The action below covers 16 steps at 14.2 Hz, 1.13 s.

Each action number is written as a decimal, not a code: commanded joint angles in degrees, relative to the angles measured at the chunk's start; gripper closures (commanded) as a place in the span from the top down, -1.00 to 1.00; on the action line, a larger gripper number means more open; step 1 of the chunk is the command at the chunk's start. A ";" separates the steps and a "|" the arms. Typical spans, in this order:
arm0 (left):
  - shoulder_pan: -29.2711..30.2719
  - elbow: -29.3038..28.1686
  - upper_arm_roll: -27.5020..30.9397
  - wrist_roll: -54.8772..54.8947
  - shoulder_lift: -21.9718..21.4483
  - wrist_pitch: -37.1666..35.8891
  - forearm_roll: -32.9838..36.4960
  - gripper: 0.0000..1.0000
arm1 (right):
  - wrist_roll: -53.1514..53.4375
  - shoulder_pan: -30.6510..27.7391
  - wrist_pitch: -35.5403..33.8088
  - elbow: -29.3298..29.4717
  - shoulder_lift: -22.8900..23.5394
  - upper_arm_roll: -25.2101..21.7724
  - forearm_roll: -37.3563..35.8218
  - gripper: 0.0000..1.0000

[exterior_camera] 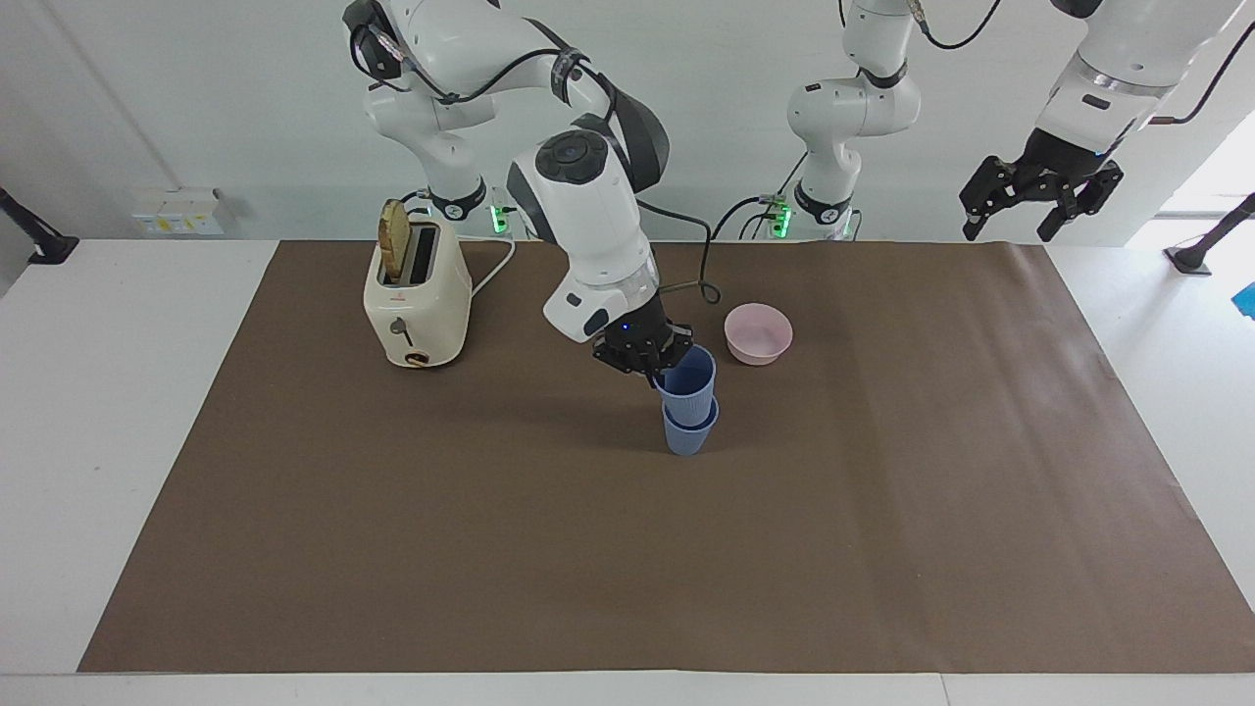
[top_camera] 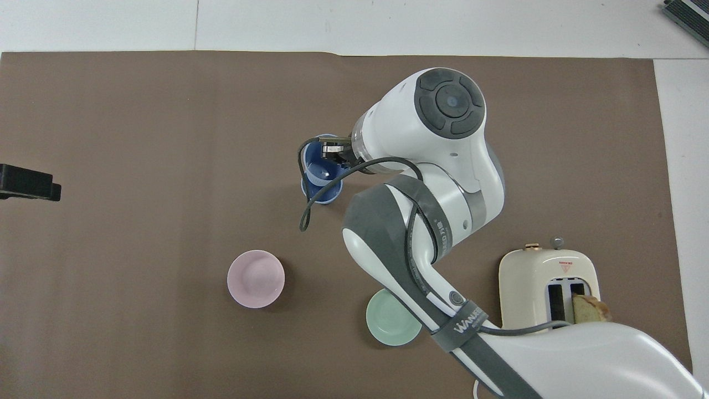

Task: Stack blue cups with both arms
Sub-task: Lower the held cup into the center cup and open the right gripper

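The two blue cups (exterior_camera: 689, 397) look like matt plastic with faint ribbing. The brown sheet (exterior_camera: 627, 549) over the white bench (exterior_camera: 98, 441) reads as smooth, dull paper. At about ten o'clock from the cups, the cream toaster (exterior_camera: 417, 294) has a soft satin shell; the bread (exterior_camera: 394, 240) in its slot looks rough and crusty. The pink bowl (exterior_camera: 758, 332) and green bowl (top_camera: 390, 324) appear smooth and matt. The right arm (exterior_camera: 588, 216) has glossy white casing with dark matt joints; its tool (exterior_camera: 649, 355) is matt black.
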 commanded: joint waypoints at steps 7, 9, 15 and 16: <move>0.66 -1.20 -0.25 -0.44 -0.83 0.64 -0.62 1.00 | -1.87 0.05 0.50 -2.41 0.01 0.39 0.47 -1.00; 0.66 -1.11 -0.25 -0.44 -0.92 0.64 -0.62 1.00 | -2.22 -0.38 0.68 -2.32 0.09 0.39 0.38 -1.00; 0.66 -1.11 -0.25 -0.44 -0.83 0.64 -0.62 1.00 | -4.15 -0.91 0.85 -3.28 0.09 0.39 0.47 -1.00; 0.66 -1.11 -0.25 -0.44 -0.83 0.64 -0.62 1.00 | -4.59 -0.91 0.94 -3.63 0.27 0.39 0.38 -1.00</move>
